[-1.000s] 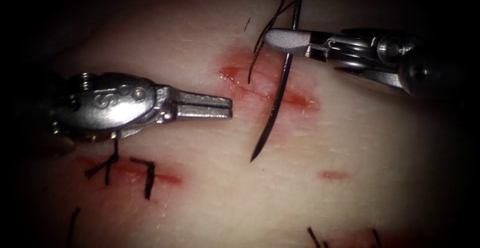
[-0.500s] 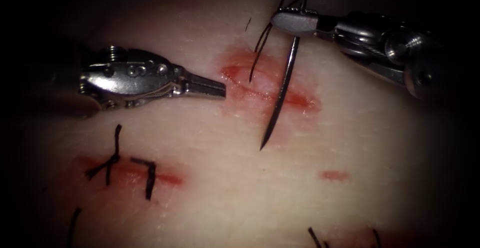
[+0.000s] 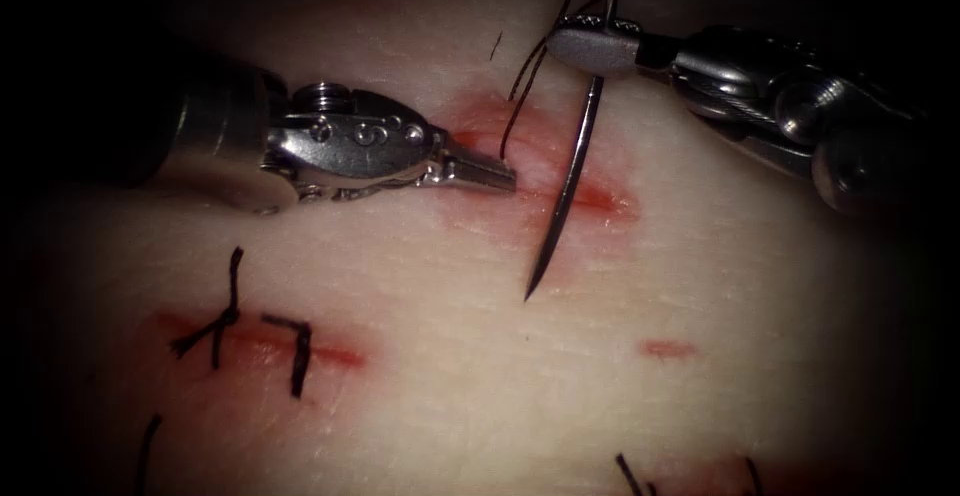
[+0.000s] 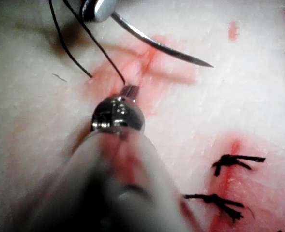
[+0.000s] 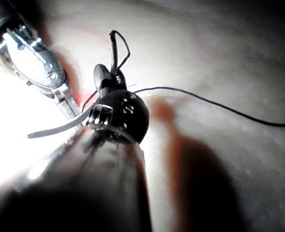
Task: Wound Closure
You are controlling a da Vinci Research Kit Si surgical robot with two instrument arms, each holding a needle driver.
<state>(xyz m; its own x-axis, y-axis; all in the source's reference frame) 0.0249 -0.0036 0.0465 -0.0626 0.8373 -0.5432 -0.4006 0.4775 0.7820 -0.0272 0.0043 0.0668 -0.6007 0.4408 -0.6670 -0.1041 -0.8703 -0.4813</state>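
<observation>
Your right tool [image 3: 590,48] pinches the needle [image 3: 565,191] near its thread end (point free above the tissue [image 3: 450,376]); keep it square. Left tool [image 3: 495,171], jaws together, rests at the cut [image 3: 590,196].

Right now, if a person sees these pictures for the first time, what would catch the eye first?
First the curved needle: the right tool grips it near the thread end, and its free point hangs over the skin just below the cut, not in the tissue. Next the left tool, fingers closed and holding nothing, tip at the cut's left part. Below left sits an older cut with dark stitches.
</observation>
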